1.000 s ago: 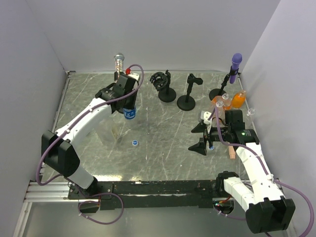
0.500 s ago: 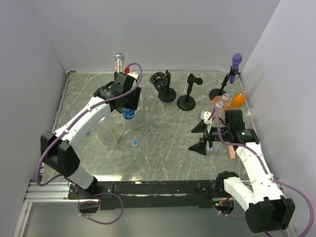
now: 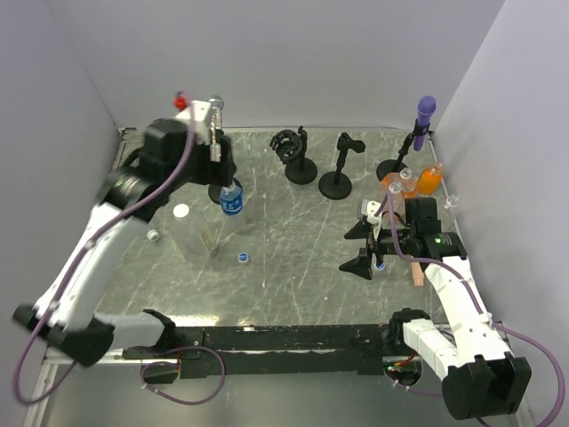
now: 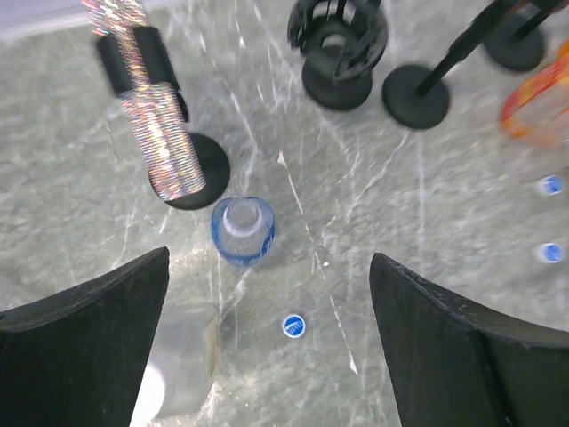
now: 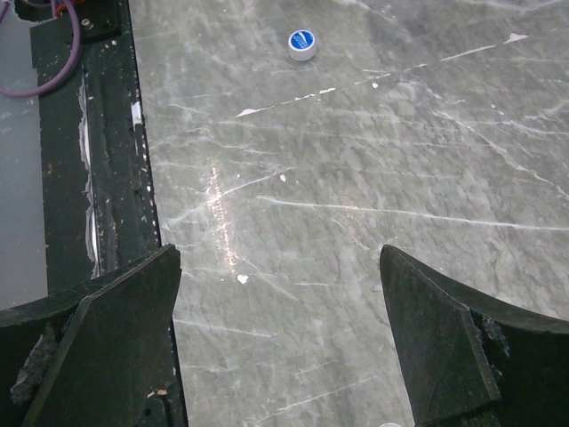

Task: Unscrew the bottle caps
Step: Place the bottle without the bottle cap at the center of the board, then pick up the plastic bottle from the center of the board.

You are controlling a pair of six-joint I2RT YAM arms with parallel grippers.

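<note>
Room lies open on the table (image 4: 373,196) around the bottle (image 4: 242,231), glitter microphone (image 4: 156,133) just beside it; my left gripper (image 4: 268,262) hangs above, spread wide, holding nothing.

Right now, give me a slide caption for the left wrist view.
Open left gripper above the free-standing blue-labelled bottle, a loose blue cap on the table beside it.

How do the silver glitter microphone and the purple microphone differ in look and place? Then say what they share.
The silver glitter microphone sparkles; the purple microphone is plain. The glitter one stands back left, the purple one back right. A blue-labelled bottle stands by the glitter one; an orange bottle by the purple one. Both sit in black stands.
</note>
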